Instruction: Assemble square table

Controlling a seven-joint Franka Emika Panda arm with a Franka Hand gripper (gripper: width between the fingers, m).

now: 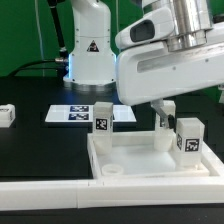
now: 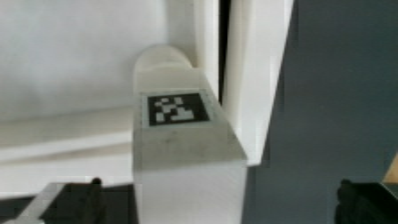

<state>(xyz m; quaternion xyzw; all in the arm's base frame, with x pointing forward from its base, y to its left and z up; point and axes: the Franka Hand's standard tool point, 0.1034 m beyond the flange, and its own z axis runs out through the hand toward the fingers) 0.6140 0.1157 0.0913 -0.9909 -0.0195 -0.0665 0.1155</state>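
White bar fence (image 1: 60, 195) lies nearest; just behind it, the square table top (image 1: 120, 158) rests on the black counter (image 1: 40, 135). The arm is bent down over that top, its gripper (image 1: 163, 117) pointed downward beside 1 upright leg block (image 1: 188, 136). Only the wrist view shows the fingers (image 2: 68, 203) spread wide, with a tagged leg (image 2: 178, 130) between them, untouched.

A large white plastic square tray-like tabletop (image 1: 135, 152) with a raised rim lies flat on the black table (image 1: 40, 150), hollow side up. Two small white tagged leg blocks stand upright at its corners on the exterior view's right. A third leg block (image 1: 103, 118) stands inside the far left corner, and a fourth leg block (image 1: 7, 114) lies well apart at the exterior view's left edge.
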